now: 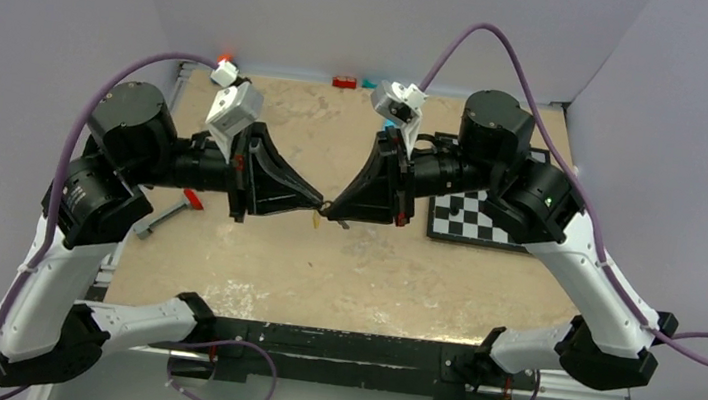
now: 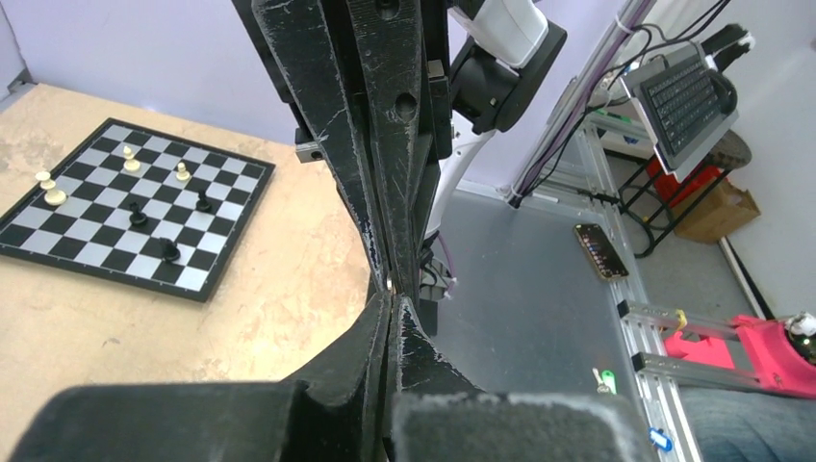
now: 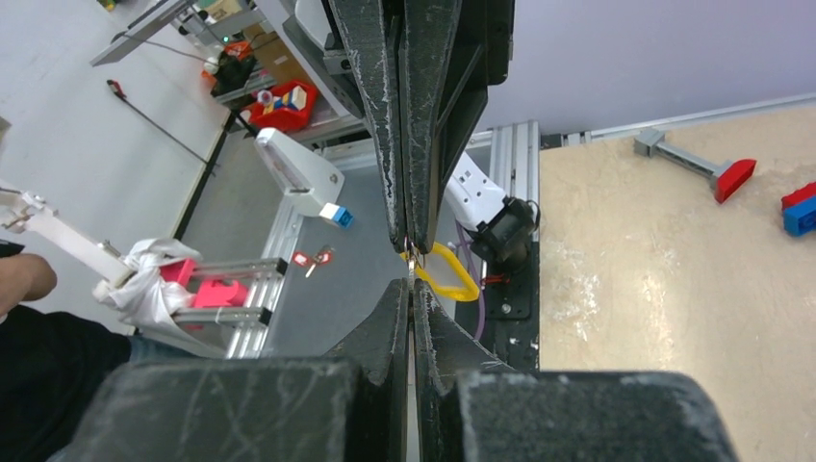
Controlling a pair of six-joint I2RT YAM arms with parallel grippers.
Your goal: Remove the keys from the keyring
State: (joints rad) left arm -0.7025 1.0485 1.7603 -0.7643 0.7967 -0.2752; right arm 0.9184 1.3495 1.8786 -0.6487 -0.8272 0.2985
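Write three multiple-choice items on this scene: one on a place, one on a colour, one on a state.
1. Where on the table is the chessboard?
A. left side
B. right side
C. near edge, centre

2. What colour is the head of the key?
A. red
B. blue
C. yellow

3. How do the left gripper and right gripper stand?
A. both shut, tips meeting
B. both wide open
C. both resting flat on the table, far apart

Answers:
1 B, the top view shows it at the right.
2 C, yellow hangs just below the meeting tips.
3 A, each wrist view shows both pairs of fingers pressed together, tip to tip.
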